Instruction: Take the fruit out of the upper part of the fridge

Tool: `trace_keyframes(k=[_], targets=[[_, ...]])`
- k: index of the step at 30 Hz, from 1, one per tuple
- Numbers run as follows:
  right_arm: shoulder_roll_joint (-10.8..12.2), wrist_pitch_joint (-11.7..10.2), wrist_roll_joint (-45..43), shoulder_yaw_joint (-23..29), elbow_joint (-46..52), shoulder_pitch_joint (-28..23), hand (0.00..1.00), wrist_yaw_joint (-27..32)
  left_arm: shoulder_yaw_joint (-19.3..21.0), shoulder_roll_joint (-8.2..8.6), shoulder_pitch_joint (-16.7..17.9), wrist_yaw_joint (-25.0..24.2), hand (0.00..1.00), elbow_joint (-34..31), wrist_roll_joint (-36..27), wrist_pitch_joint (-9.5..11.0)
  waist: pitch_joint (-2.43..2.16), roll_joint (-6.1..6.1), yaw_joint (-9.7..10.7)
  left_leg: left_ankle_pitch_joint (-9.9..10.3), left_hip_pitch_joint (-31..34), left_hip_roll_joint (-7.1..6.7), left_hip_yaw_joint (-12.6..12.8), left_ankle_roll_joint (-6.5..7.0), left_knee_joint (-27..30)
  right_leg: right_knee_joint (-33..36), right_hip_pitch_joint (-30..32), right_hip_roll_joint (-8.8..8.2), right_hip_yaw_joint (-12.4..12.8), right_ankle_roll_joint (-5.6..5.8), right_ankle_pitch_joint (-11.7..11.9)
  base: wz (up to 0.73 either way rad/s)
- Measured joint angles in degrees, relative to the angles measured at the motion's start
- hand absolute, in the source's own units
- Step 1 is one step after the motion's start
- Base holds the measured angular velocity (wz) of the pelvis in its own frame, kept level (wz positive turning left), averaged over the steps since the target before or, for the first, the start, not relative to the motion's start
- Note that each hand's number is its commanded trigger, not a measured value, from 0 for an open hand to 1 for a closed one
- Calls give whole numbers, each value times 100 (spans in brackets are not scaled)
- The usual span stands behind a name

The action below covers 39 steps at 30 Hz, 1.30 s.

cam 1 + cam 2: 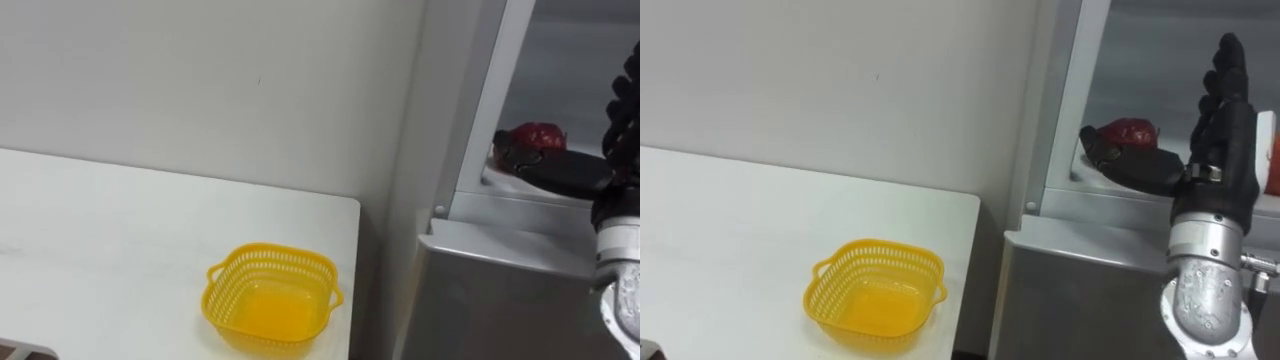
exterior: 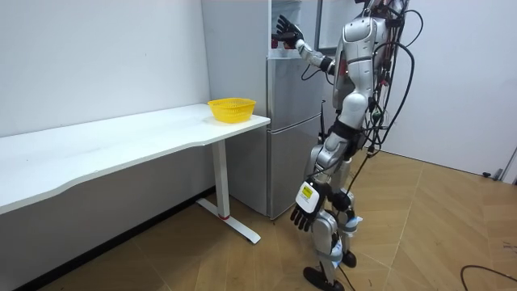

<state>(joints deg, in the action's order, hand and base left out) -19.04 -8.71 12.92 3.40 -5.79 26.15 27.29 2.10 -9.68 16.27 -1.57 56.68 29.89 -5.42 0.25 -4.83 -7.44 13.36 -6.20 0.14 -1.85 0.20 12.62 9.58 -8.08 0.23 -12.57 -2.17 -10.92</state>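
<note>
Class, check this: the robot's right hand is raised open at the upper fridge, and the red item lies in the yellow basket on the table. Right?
No. The basket is empty; the red item lies in the upper fridge, as the right eye view shows. The right hand is indeed raised open at the fridge, and the basket stands on the table.

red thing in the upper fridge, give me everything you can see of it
The red thing is dark red, rounded, slightly lumpy and glossy; what it is cannot be told. It sits on a pale shelf near the front edge of the open upper part of the fridge. The right hand is raised to its right, fingers straight up, thumb stretched across its lower front and hiding that part; whether they touch is unclear.
</note>
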Motion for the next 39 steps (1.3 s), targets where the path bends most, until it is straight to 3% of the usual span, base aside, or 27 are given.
trace_keyframes(k=[8, 19, 23, 32, 39], targets=[[0, 4, 22, 0, -8, 0, 0, 6, 1, 1, -14, 77, 0, 2, 11, -10, -37, 11, -11, 0, -42, 0, -7, 0, 3, 7, -15, -4, -10, 0, 0, 0], [-69, 6, -254, 4, -513, 0, 0, -242, 8, 6, -7, -102, 0, -13, 4, -1, 26, -50, -74, 0, -21, -8, -48, 0, 7, -7, -3, -7, -33, 3, -2, 0], [-185, 6, -253, 1, -529, 0, 0, -309, 8, 8, -14, -140, 0, 16, -1, -1, 27, -62, -87, 0, -23, -5, -62, 0, 1, -11, -7, -4, -39, 3, -2, 0], [-214, 77, -255, -6, -564, 2, 0, -424, 5, -1, -57, -176, 0, 23, -8, -1, 25, -123, -90, 0, -31, -4, -53, 0, -11, -6, -6, -10, -47, 3, -2, 0], [-343, 90, -454, -232, -1161, 252, 0, -424, -1, -22, -27, -249, 0, 20, -16, 0, 15, -179, -109, 0, -36, -2, -37, 0, -7, 9, -14, -10, -24, 2, -2, -1]])
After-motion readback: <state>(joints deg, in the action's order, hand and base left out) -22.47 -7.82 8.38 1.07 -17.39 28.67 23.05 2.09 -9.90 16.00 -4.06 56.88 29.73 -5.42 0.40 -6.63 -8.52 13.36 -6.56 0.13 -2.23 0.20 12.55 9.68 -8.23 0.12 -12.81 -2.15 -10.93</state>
